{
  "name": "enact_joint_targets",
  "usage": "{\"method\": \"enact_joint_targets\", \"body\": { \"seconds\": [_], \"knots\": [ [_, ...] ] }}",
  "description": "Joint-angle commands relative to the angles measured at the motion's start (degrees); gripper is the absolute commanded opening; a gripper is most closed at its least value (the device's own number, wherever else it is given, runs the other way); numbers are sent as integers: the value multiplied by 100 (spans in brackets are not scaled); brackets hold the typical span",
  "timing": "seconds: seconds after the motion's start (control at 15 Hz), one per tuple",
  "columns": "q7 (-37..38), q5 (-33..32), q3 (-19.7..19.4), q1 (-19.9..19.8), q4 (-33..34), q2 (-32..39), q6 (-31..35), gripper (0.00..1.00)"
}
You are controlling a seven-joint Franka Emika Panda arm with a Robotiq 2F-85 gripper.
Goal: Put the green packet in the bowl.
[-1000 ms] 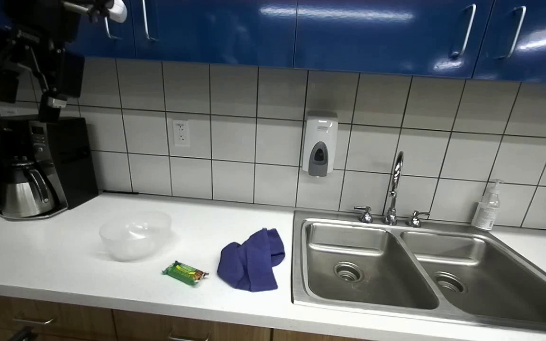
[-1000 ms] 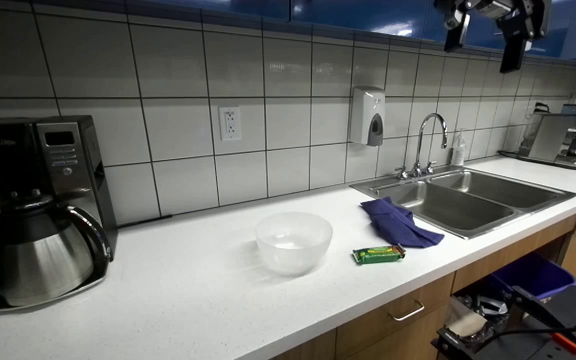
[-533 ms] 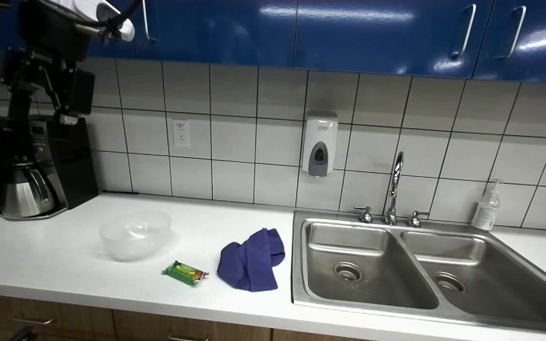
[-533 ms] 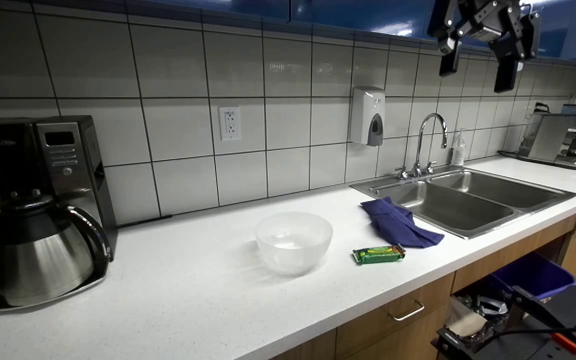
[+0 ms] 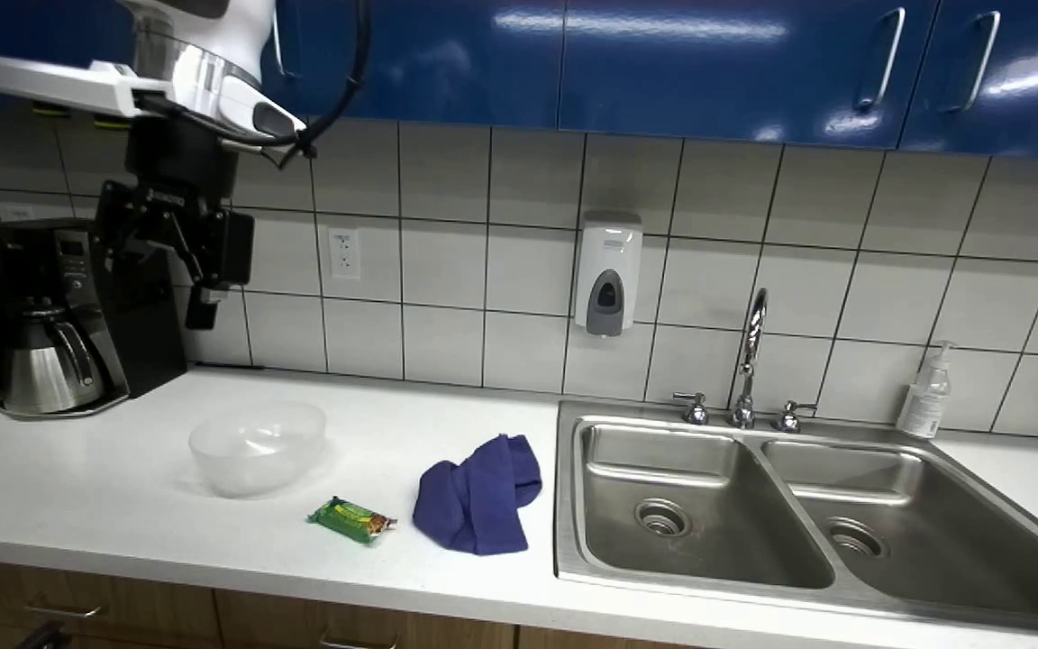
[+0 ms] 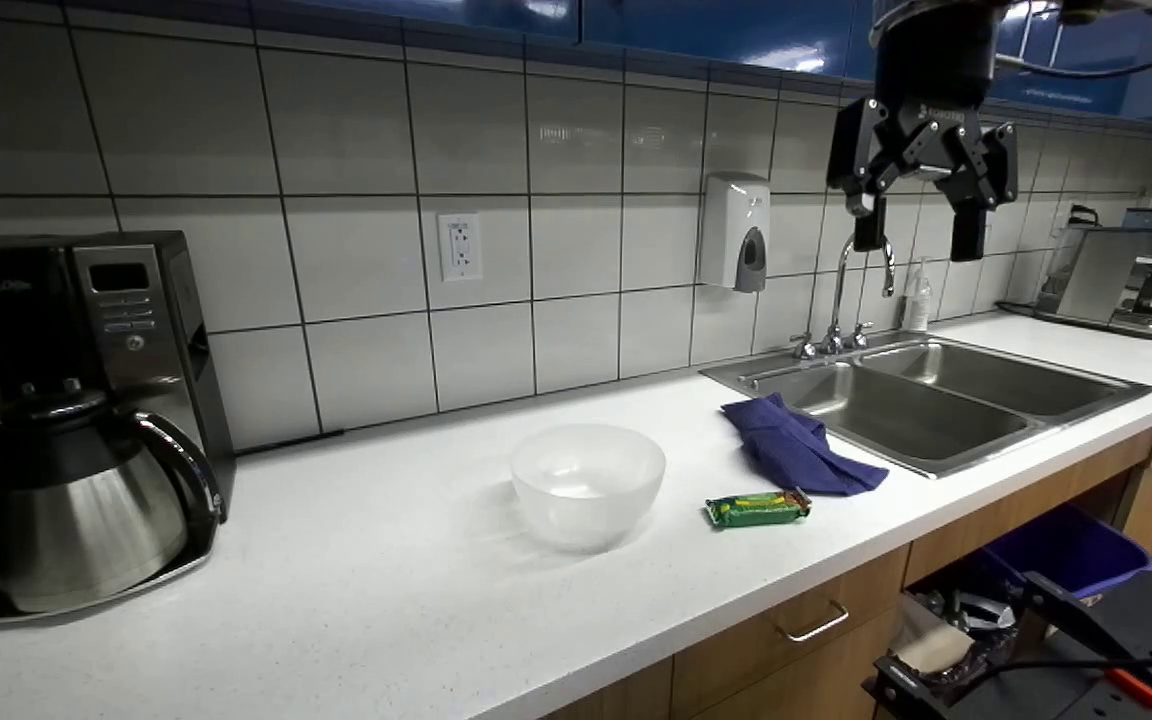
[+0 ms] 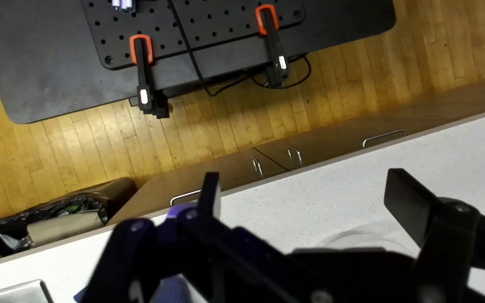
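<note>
The green packet (image 5: 350,520) lies flat on the white counter in both exterior views (image 6: 758,509), beside the bowl. The bowl (image 5: 253,455) is frosted and see-through, stands upright and looks empty; it also shows in an exterior view (image 6: 586,490). In the wrist view only part of the bowl (image 7: 362,239) shows, partly covered by the gripper body. My gripper (image 6: 918,245) is open and empty, pointing down, high above the counter. In the wrist view its fingertips (image 7: 303,189) are wide apart with nothing between them. The packet is hidden in the wrist view.
A purple cloth (image 5: 483,500) lies beside the packet, at the edge of the metal sink (image 6: 946,465). A coffee maker (image 6: 96,480) stands beyond the bowl. Blue cabinets (image 5: 411,63) hang above. A black table with clamps (image 7: 44,75) stands across from the counter.
The arm and gripper have come down, moving right in an exterior view and slightly left in an exterior view. The gripper stays open. The packet, bowl and cloth have not moved.
</note>
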Motion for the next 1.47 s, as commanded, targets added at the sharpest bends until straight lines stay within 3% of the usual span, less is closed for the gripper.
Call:
{"method": "enact_joint_targets", "body": {
  "seconds": [0.0,0.67,1.0,1.4],
  "knots": [
    [-570,-333,-44,-109,200,640,237,100],
    [-2566,-1608,-346,-87,524,1852,649,100],
    [-3566,-2103,-533,-158,703,2781,1557,100],
    [-4118,-2180,-452,-326,1071,3929,2435,100]
  ]
}}
